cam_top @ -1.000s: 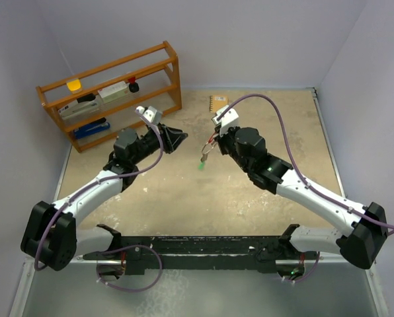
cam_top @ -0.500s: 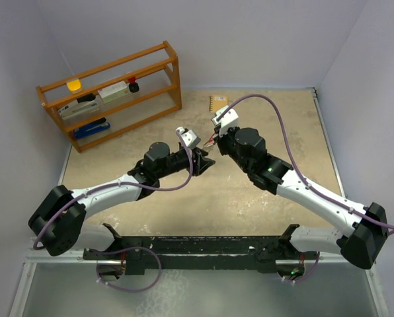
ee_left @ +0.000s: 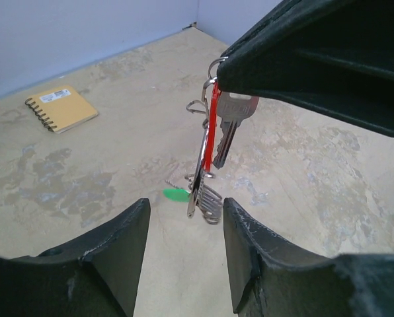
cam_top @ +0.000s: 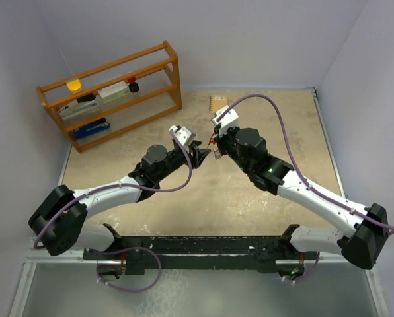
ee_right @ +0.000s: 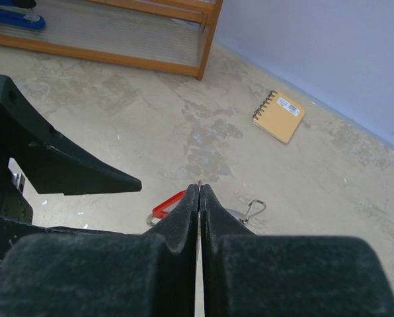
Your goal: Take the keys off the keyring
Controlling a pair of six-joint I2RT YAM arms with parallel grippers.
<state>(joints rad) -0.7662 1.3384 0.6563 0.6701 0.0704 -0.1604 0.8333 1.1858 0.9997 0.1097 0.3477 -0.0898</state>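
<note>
The wooden rack (cam_top: 118, 63) holds a blue stapler (cam_top: 91, 127) and small boxes (cam_top: 111, 92). The right tool (ee_right: 198, 191) pinches the keyring (ee_left: 213, 64), mostly hidden. Its keys (ee_left: 213, 145) dangle above the bench (ee_left: 84, 172), just ahead of the half-spread left tool (ee_left: 185, 205).

Above the worktop (cam_top: 184, 198), small metal keys (ee_left: 236, 109) are hung from a thin wire keyring (ee_left: 212, 65); a tan spiral notebook (cam_top: 219, 102) is laid behind.

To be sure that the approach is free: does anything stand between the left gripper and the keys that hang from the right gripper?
Nothing visible does. The keys hang from the keyring, which is pinched in the shut right gripper. They are straight ahead of the open left gripper, and nothing shows in the gap between.
</note>
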